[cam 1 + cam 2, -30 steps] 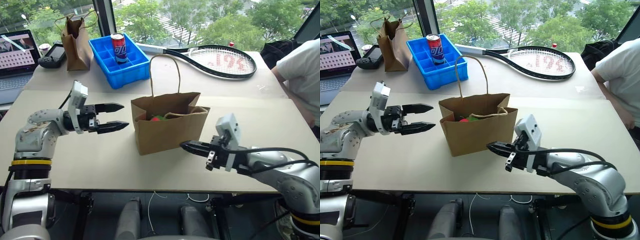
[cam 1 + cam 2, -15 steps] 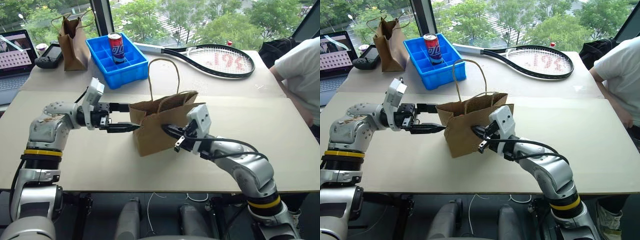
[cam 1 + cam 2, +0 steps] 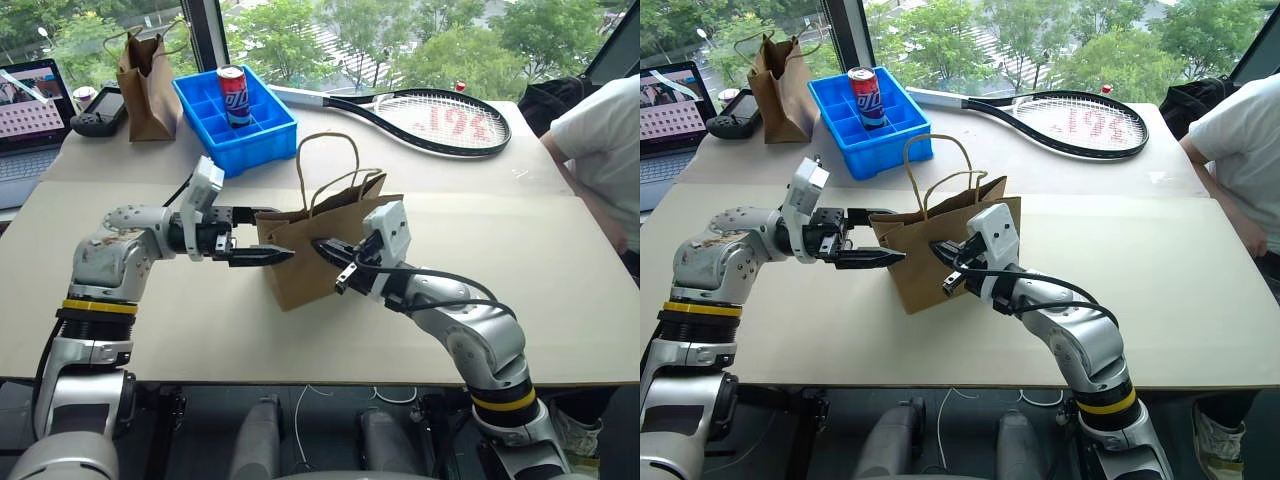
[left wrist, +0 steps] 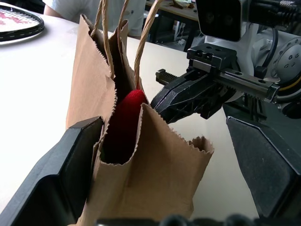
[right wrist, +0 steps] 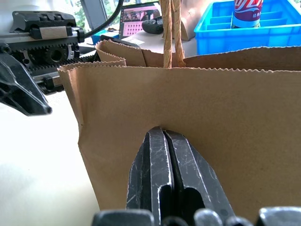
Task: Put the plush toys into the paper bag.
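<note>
Red chili toy [image 4: 123, 123] already inside paper bag [image 3: 325, 262] on desk [image 3: 560, 280]; green toy hidden, likely deeper in bag, so job looks nearly done

Left hand [image 3: 268, 236] spread wide, straddling bag end, gripping nothing
Right hand [image 3: 325, 249] clenched empty, tips pressed on bag front

Left wrist view shows toy; eye views just bag outside

Paper bag [image 3: 320, 250] mouth pinched narrow, twine handles [image 3: 335, 165] over it. Left gripper [image 3: 262, 236] straddles its end, right gripper [image 3: 322, 247] against front wall. Table [image 3: 560, 290] right edge bare.
</note>
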`<action>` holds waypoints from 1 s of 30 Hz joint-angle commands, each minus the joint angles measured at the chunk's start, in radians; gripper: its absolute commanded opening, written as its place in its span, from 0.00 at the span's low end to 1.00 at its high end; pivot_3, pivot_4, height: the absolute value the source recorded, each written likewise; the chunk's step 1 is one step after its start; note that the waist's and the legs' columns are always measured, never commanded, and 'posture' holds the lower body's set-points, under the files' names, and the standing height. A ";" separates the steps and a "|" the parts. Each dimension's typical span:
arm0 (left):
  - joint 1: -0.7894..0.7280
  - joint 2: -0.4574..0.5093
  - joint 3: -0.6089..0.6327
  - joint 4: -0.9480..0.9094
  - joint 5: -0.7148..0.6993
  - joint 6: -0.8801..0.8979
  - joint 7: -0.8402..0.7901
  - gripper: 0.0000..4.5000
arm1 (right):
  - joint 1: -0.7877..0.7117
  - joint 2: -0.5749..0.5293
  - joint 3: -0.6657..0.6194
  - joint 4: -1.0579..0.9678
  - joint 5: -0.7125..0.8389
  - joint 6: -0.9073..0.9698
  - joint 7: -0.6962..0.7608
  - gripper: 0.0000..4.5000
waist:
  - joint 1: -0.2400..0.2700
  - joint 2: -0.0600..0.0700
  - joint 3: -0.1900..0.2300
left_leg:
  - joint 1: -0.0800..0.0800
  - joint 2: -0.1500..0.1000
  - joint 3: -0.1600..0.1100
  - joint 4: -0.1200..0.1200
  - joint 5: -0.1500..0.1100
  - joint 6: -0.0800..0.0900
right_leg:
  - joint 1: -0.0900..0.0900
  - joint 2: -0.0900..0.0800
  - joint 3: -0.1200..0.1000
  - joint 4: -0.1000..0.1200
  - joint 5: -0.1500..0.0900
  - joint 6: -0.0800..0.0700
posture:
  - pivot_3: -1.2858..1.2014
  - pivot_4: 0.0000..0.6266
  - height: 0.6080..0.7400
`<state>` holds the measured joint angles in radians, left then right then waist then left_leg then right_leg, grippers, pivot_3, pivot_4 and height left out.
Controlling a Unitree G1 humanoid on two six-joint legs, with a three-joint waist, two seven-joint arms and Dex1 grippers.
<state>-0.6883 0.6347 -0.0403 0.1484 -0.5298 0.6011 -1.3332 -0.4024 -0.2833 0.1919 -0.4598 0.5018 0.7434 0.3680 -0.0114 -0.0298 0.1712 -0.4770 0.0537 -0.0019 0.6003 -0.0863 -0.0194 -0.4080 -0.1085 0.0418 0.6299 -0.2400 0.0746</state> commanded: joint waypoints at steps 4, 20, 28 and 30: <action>-0.008 -0.032 -0.002 0.002 0.038 0.015 0.108 0.61 | 0.009 -0.006 -0.033 -0.032 -0.009 -0.011 0.006 0.00 | -0.001 0.000 0.000 | 0.000 0.000 0.000 0.000 0.000 0.000 | 0.000 0.000 0.000 0.000 0.000 0.001 | 0.52 0.24 1.00; -0.214 -0.072 -0.072 0.247 0.078 -0.173 -0.165 0.01 | 0.510 -0.557 -0.706 -0.176 0.301 0.177 0.366 0.00 | 0.025 0.000 0.000 | 0.000 0.000 0.000 0.000 -0.004 -0.006 | 0.002 0.000 0.000 -0.003 -0.001 0.000 | 0.52 0.24 1.00; -0.252 -0.140 -0.145 0.357 0.180 -0.312 -0.222 0.01 | 0.628 -0.587 -0.843 -0.159 0.263 0.126 0.382 0.00 | 0.013 0.000 0.000 | 0.001 0.000 0.000 0.003 -0.003 -0.004 | 0.003 -0.001 0.000 -0.003 -0.003 0.004 | 0.52 0.24 1.00; -0.252 -0.151 -0.140 0.371 0.202 -0.334 -0.196 0.01 | 0.632 -0.585 -0.844 -0.161 0.262 0.120 0.378 0.00 | 0.013 0.000 0.000 | 0.001 0.000 0.000 0.004 -0.003 -0.004 | 0.003 0.000 0.000 -0.003 -0.003 0.004 | 0.52 0.24 1.00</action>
<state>-0.9108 0.4824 -0.1938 0.5232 -0.3413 0.3001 -1.5471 0.2285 -0.8697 -0.6095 -0.5974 0.7667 0.8934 0.7468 0.0011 -0.0301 0.1713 -0.4767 0.0532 -0.0022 0.6047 -0.0886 -0.0229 -0.4043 -0.1090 0.0421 0.6273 -0.2428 0.0789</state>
